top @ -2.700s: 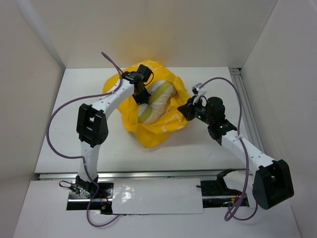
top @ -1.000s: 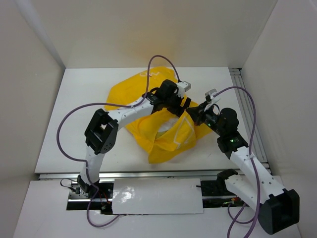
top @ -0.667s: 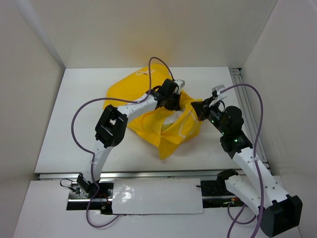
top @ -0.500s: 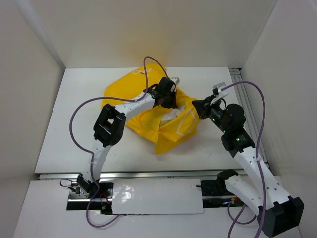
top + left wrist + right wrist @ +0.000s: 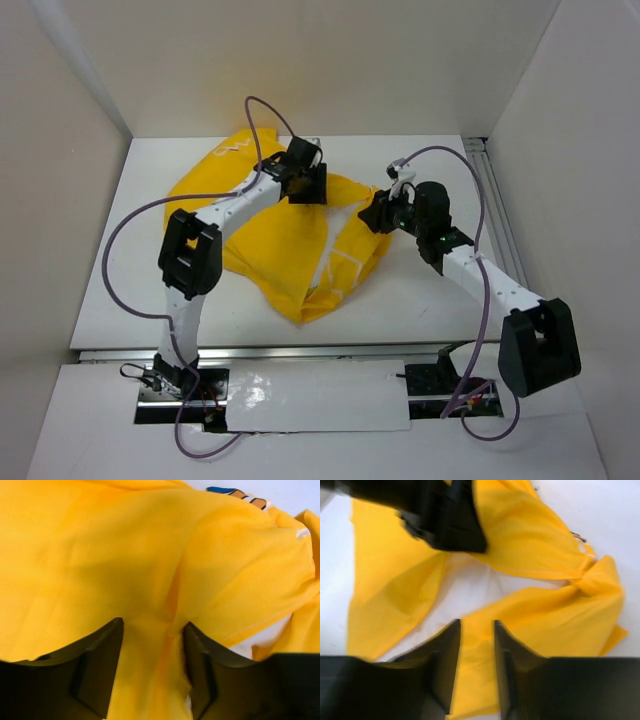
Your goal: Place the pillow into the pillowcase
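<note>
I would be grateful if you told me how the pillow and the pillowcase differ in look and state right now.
The pillowcase is bright yellow; the pillow is white. The pillowcase spreads wide and crumpled across the table; the pillow shows only as a narrow sliver between its folds. The pillowcase lies outermost; the pillow is mostly covered, and how far in it sits cannot be told. Both are soft and rest on the table.

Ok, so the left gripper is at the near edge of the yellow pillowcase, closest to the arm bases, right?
No. The top view shows the left gripper at the far edge of the yellow pillowcase, away from the arm bases.
</note>
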`<state>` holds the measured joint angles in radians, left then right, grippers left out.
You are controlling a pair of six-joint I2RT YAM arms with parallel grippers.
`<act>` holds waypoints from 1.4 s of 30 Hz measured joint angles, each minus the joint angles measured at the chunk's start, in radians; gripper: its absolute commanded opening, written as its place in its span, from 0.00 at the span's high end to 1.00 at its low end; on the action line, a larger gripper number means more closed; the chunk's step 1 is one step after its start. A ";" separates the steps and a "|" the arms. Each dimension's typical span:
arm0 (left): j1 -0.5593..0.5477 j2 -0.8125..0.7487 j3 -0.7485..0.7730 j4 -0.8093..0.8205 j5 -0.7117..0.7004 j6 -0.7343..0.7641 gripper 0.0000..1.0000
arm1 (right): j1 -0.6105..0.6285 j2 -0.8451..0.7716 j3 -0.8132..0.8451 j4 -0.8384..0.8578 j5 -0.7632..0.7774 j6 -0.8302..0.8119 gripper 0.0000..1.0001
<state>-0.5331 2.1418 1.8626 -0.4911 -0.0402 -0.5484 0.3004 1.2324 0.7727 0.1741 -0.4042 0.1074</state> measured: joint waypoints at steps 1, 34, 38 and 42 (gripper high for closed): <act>0.002 -0.026 -0.013 -0.018 -0.013 0.006 0.34 | 0.000 0.020 0.011 -0.010 0.004 0.000 0.51; -0.126 -0.487 -0.658 -0.008 -0.084 -0.051 0.38 | 0.465 0.078 -0.042 -0.262 0.374 0.401 0.69; -0.125 -0.487 -0.658 0.004 -0.075 -0.062 0.37 | 0.459 0.099 -0.042 -0.250 0.405 0.423 1.00; -0.125 -0.488 -0.658 0.018 -0.073 -0.071 0.36 | 0.452 0.108 -0.030 -0.258 0.435 0.421 1.00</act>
<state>-0.6579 1.6543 1.2049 -0.4728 -0.1135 -0.6197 0.7525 1.3403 0.7425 -0.0841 0.0307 0.5285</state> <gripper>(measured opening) 0.642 0.008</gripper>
